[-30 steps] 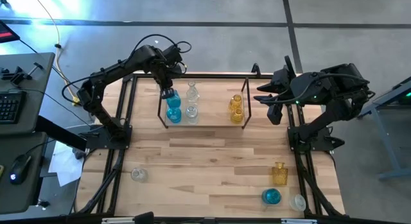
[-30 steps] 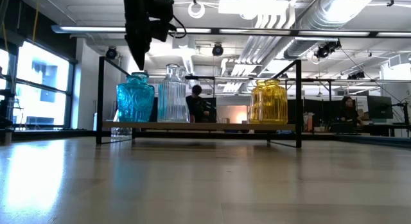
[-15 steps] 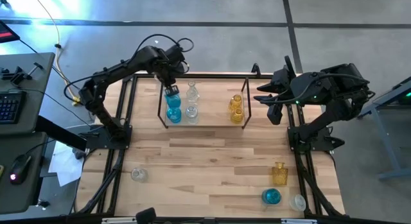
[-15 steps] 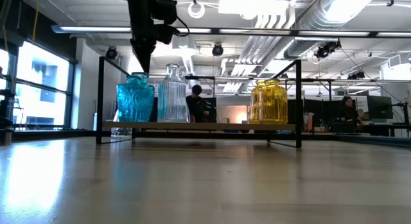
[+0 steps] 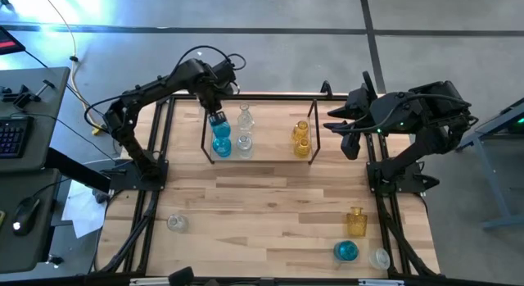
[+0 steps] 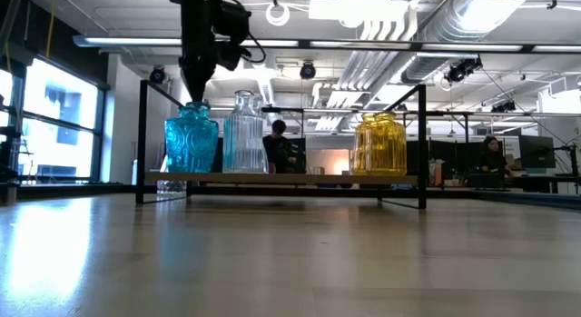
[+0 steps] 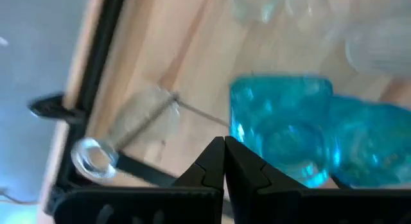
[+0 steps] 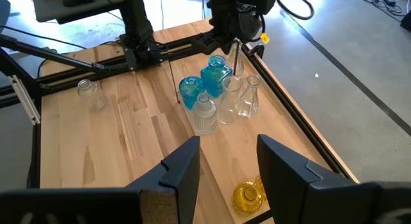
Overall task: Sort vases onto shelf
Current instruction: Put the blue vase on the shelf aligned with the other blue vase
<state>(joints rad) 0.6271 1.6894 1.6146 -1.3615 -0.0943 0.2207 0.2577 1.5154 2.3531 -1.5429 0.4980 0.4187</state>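
Observation:
The shelf (image 5: 270,138) stands at the table's far side with two blue vases (image 5: 221,140) at its left end, two clear vases (image 5: 244,130) beside them and two yellow vases (image 5: 301,138) at its right end. My left gripper (image 5: 217,118) is shut and points straight down over the farther blue vase (image 7: 282,121), its tips (image 6: 194,101) at the height of the vase's mouth. My right gripper (image 8: 228,166) stands open and holds nothing, high over the table's far right edge (image 5: 352,132). My left gripper has its shut fingertips (image 7: 223,150) right beside the farther blue vase's rim (image 7: 241,131), coming from above. Whether they touch the glass, I cannot tell.
Loose vases stand on the table's near part: a clear one (image 5: 177,224) at the left, and a yellow one (image 5: 355,222), a blue one (image 5: 346,251) and a clear one (image 5: 379,258) at the right. A black frame (image 5: 155,155) edges the table.
My left gripper has rolled a little about its own downward line over the blue vases and has stayed shut. The vases and the right arm have kept still.

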